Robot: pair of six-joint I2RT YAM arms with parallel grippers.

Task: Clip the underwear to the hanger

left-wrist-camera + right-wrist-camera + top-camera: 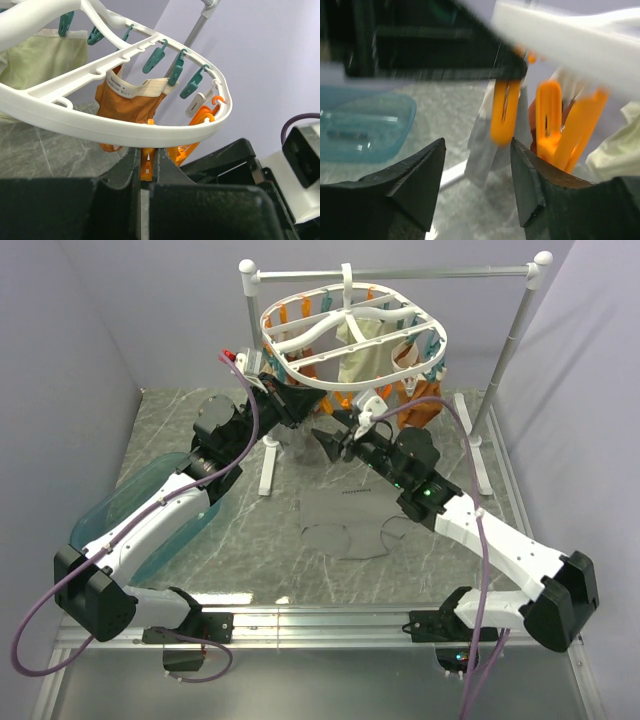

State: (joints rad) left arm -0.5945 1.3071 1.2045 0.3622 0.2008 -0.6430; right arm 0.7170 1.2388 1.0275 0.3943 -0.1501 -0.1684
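While your left gripper [145, 160] clamps an orange plastic peg [145, 173] under the white oval hanger [125, 132], send your open-jawed right gripper [477, 150] six o'clock to the limp grey underwear [345, 512].

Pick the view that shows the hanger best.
Top external: the whole oval hanger shows, hung on the rail. Left wrist shows only one end of it, close up. Right wrist shows just a blurred strip of rim.

Pale lilac walls [90, 320] enclose a grey marbled table [250, 570] under even light.
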